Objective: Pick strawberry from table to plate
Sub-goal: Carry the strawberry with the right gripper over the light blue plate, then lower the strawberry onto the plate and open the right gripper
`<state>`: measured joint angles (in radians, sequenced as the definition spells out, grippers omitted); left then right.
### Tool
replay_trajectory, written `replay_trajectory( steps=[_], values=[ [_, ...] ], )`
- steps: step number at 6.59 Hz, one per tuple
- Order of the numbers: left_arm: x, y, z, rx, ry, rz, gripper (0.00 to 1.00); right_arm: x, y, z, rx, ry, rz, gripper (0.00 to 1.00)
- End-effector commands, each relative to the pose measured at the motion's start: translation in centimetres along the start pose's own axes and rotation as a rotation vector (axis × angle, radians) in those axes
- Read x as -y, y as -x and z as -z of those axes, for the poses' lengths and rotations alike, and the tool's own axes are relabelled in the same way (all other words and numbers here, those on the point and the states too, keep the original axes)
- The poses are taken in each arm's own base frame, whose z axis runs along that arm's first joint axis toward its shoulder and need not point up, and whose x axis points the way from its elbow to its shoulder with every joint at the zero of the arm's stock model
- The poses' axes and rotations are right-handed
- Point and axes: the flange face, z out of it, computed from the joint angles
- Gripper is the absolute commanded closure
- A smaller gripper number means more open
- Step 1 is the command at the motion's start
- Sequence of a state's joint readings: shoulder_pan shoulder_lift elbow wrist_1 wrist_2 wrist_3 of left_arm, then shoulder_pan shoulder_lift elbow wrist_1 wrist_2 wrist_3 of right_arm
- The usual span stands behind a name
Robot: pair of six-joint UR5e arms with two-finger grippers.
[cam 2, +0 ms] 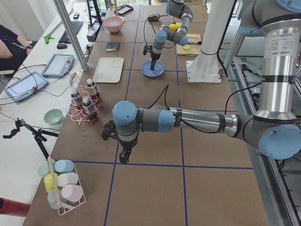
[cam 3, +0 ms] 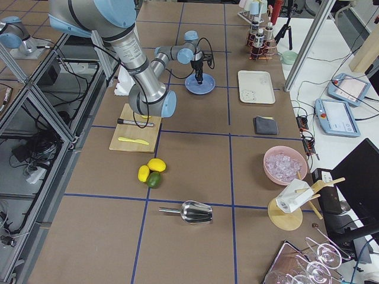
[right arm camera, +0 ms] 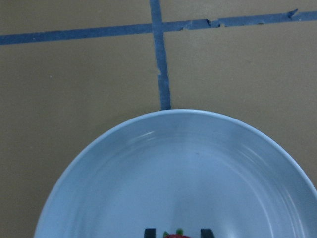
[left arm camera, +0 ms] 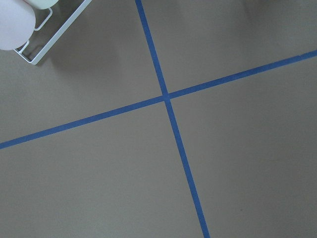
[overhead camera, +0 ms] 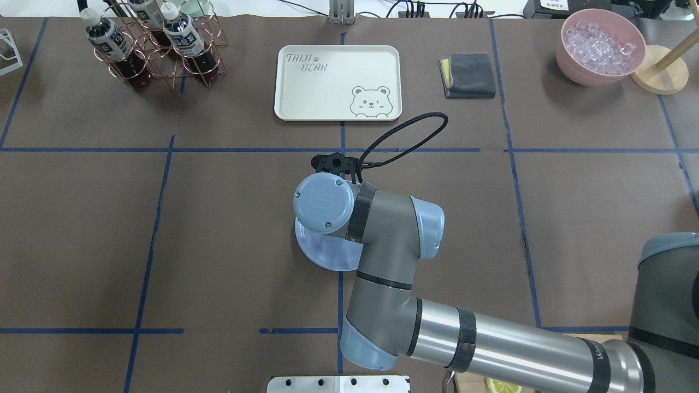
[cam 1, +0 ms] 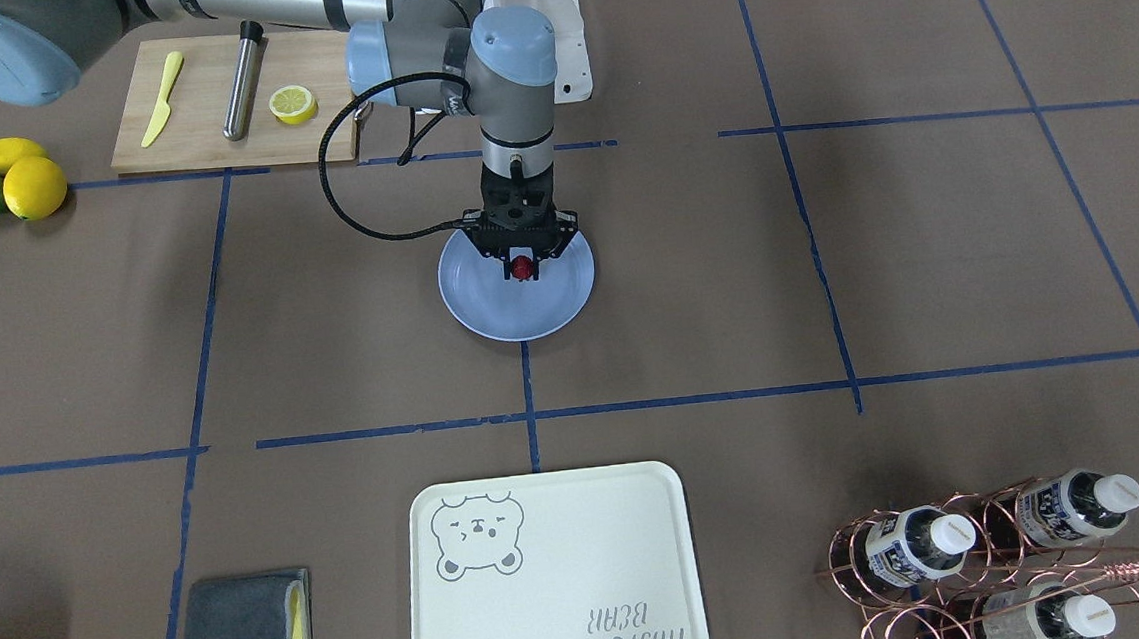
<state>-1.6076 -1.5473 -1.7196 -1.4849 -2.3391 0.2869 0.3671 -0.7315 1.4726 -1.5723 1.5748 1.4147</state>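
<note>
The strawberry [cam 1: 522, 269] is over the plate [cam 1: 474, 308], in the right end effector [cam 1: 523, 272], the tray [cam 1: 549, 602] beyond

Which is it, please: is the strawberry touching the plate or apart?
Cannot tell: the front view shows the strawberry inside the right tool over the plate, underside hidden.

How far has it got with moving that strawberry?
Picking up looks done: the right gripper is shut on the strawberry. In hand: holding it low over the light-blue plate. Left: release it there and pull away.
</note>
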Motion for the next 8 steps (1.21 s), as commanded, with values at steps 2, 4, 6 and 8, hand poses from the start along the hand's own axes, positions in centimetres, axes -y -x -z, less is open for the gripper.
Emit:
replay_trajectory(
  steps=[2, 4, 6, 8],
  values=[
    [0.0, -0.1, 0.1, 0.0, -0.001, -0.001, 0.0, 0.1, -0.1, -0.8, -0.017, -0.009, 0.013, 0.7],
    [0.0, 0.0, 0.0, 0.0, 0.0, 0.0, 0.0, -0.2, 0.0, -0.6, -0.014, -0.007, 0.017, 0.0],
    [0.0, 0.0, 0.0, 0.0, 0.0, -0.002, 0.0, 4.3, -1.9, 0.9, -0.001, -0.011, 0.072, 0.0],
    [-0.1, 0.1, -0.1, 0.0, 0.005, 0.005, 0.0, 16.2, -13.6, 4.0, 0.041, 0.059, 0.152, 0.0]
  ],
)
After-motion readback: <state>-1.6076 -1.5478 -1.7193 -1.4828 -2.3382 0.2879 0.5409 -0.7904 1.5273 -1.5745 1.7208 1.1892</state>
